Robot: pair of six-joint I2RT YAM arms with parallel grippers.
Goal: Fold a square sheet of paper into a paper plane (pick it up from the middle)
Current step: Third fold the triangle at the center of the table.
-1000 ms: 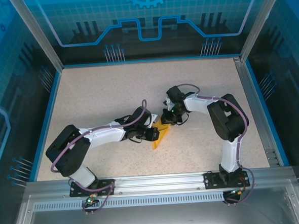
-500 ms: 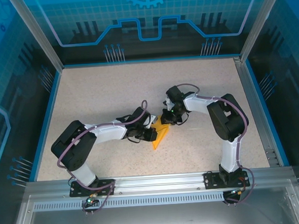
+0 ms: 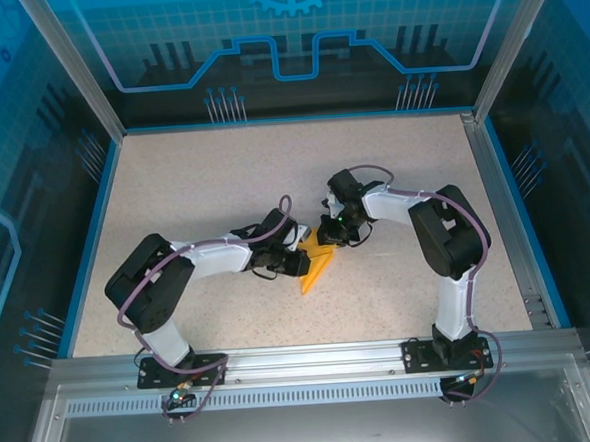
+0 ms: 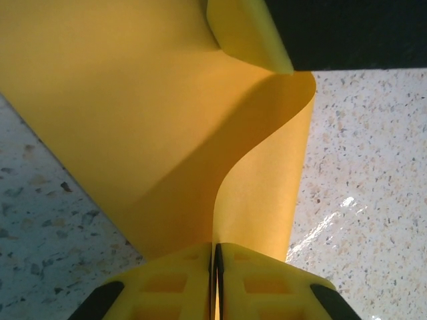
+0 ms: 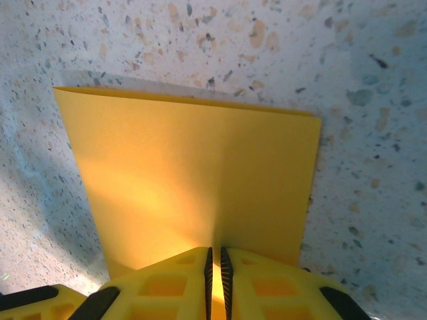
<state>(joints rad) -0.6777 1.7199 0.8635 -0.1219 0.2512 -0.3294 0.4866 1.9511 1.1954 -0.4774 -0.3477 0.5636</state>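
Your paper (image 3: 316, 268) is only partly folded, no dart yet; left gripper (image 4: 215, 257) and right gripper (image 5: 215, 257) each have jaws clenched on it. Wing folds remain.

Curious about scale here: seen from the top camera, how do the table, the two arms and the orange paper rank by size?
1. Table, largest.
2. Left arm and right arm: about alike, so unranked.
3. Paper, smallest by far.

Speckled beige table (image 3: 223, 185), blue rim, folded orange sheet of paper (image 3: 314, 270) near its middle
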